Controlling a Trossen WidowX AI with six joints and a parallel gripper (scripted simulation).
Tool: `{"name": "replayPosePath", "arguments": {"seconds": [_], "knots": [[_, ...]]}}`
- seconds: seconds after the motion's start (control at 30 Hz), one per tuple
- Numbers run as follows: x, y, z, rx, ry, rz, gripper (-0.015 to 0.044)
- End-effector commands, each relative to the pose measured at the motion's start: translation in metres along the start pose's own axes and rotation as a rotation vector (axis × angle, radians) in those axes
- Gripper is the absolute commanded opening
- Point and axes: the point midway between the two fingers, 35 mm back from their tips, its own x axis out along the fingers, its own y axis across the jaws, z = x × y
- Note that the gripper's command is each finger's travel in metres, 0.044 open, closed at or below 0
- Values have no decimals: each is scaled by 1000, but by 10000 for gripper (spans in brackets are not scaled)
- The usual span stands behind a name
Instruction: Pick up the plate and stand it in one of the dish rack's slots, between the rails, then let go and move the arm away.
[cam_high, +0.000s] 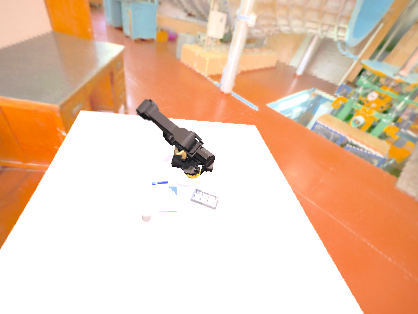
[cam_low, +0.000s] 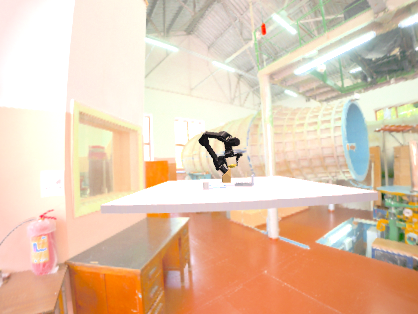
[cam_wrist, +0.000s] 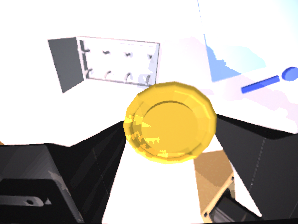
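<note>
The yellow round plate is held off the table; its broad face fills the middle of the wrist view. My gripper is shut on it, with the dark fingers at the plate's left and right edges. The grey dish rack lies on the table with two rows of short pegs. It is beyond the plate and to its upper left in the wrist view. A dark panel shows at the rack's left end there.
A blue spoon-like item and blue patches are near the rack. A pale cup stands farther off. A tan block is near the arm.
</note>
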Motion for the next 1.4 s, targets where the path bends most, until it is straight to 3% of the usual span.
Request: {"name": "replayPosePath", "arguments": {"seconds": [0.0,0.7,1.37], "knots": [[11,1,-1,-77,50,68,0],[58,9,-2,-443,133,441,0],[86,12,2,-758,-79,800,0]]}}
